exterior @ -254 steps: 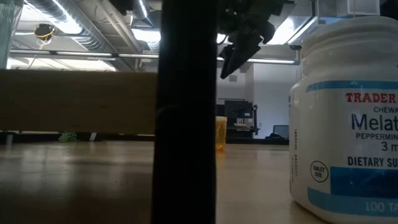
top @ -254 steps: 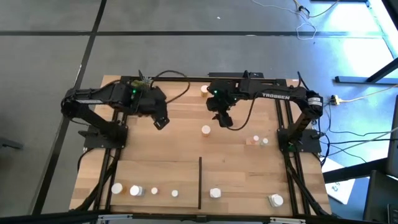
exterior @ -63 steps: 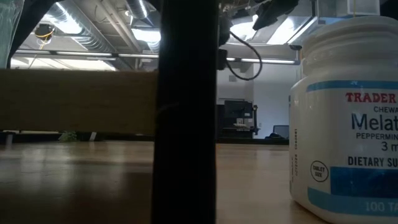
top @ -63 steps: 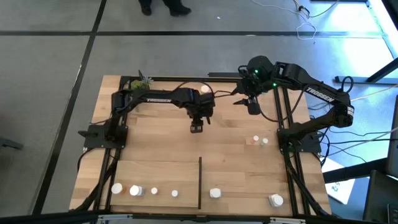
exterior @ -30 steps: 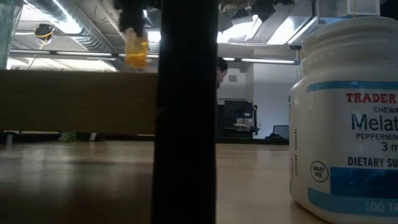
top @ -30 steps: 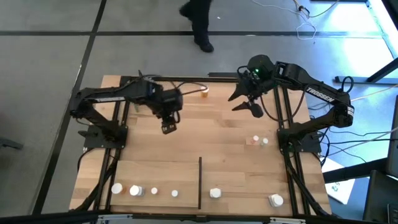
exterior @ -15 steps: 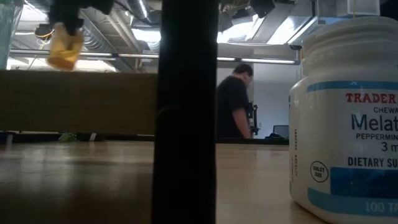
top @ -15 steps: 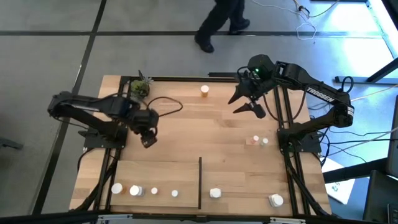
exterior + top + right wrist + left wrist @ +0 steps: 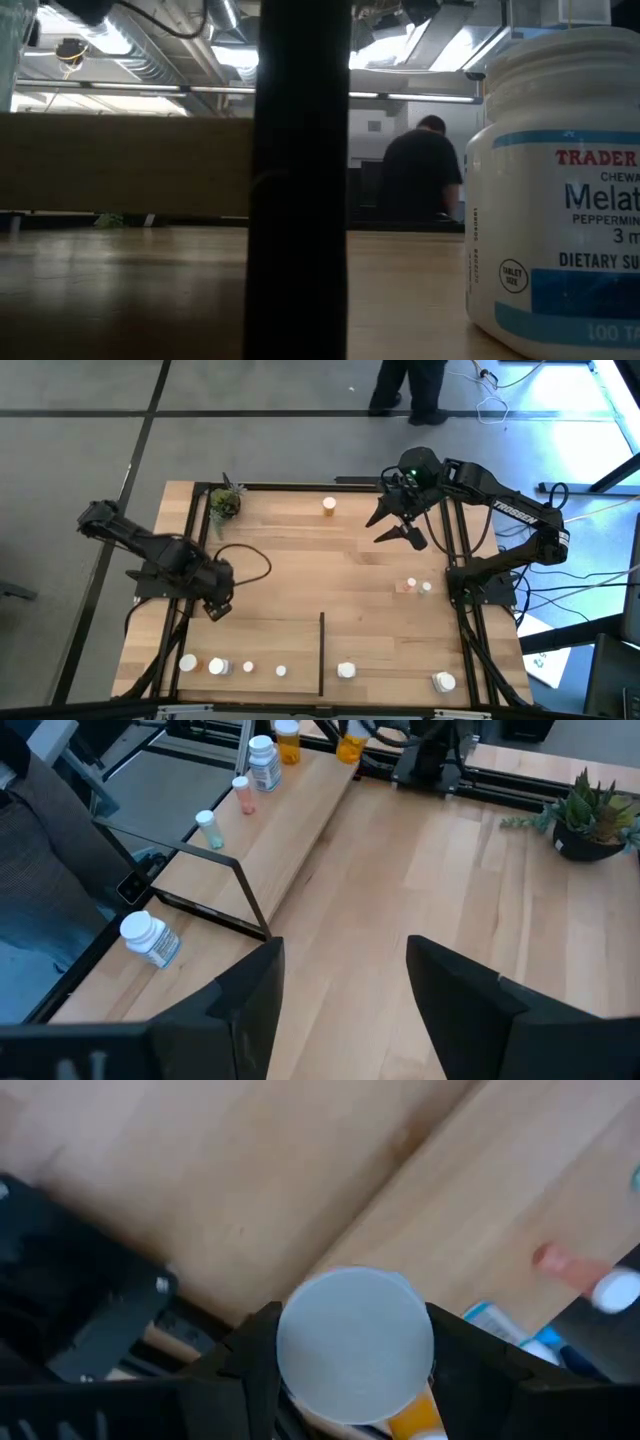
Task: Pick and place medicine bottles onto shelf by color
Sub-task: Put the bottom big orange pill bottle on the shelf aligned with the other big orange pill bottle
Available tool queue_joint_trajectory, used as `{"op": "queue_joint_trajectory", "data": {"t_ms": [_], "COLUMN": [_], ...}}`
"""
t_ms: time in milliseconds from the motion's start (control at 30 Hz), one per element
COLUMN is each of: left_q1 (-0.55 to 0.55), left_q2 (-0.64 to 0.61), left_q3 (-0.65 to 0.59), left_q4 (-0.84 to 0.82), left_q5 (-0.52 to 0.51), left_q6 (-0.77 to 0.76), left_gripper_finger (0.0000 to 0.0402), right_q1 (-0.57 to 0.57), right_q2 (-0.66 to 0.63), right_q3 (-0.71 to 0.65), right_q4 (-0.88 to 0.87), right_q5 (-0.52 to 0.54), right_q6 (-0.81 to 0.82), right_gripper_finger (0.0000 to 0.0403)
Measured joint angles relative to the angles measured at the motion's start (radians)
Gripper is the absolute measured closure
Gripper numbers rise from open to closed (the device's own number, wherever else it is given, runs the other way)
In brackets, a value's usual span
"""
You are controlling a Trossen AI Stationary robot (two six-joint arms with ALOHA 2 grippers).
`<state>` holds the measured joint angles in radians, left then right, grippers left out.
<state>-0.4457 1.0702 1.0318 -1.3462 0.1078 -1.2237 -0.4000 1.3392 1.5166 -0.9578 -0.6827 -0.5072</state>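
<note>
My left gripper (image 9: pixel 213 608) is shut on an orange bottle with a white cap (image 9: pixel 355 1342), over the shelf's (image 9: pixel 300 575) left side near the black rail. My right gripper (image 9: pixel 400 532) is open and empty, raised over the far right. An orange bottle (image 9: pixel 329 506) stands at the far edge, and two small bottles (image 9: pixel 411 586) stand at the right. Several bottles stand in a row along the near edge, left (image 9: pixel 218 666) and right (image 9: pixel 346 670) of the black divider strip (image 9: pixel 321 650). My left gripper pinches the orange bottle between its two fingers (image 9: pixel 250 1370), one on each side just below the white cap (image 9: pixel 300 1380). The fingers point down. The cap faces the wrist camera, and the orange body (image 9: pixel 410 1415) shows below it, above the board.
A small green potted plant (image 9: pixel 225 502) stands at the far left corner. A large white bottle (image 9: pixel 560 200) stands close to the low camera, beside the divider strip (image 9: pixel 300 180). Black rails edge the board. A person walks beyond the far edge (image 9: pixel 410 385).
My left gripper has carried the orange bottle from the board's middle toward the table's left and near edges, still shut on it. My right gripper has risen. The person beyond the table has walked to the right.
</note>
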Motion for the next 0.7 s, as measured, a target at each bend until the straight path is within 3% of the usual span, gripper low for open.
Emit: {"op": "queue_joint_trajectory", "data": {"t_ms": [267, 467, 700], "left_q1": [-0.177, -0.296, -0.445], "left_q2": [0.0, 0.001, 0.014], "left_q3": [-0.055, -0.064, -0.064], "left_q4": [0.032, 0.094, 0.116], "left_q5": [-0.032, -0.116, -0.12], "left_q6": [-0.225, -0.368, -0.517], "left_gripper_finger": [0.0212, 0.0214, 0.0214], "right_q1": [0.0, 0.0, 0.0], "right_q2": [0.0, 0.0, 0.0], "right_q3": [0.0, 0.0, 0.0], "right_q4": [0.007, 0.007, 0.012], "right_q5": [0.0, 0.0, 0.0], "right_q6": [0.0, 0.0, 0.001], "right_gripper_finger": [0.019, 0.019, 0.019]}}
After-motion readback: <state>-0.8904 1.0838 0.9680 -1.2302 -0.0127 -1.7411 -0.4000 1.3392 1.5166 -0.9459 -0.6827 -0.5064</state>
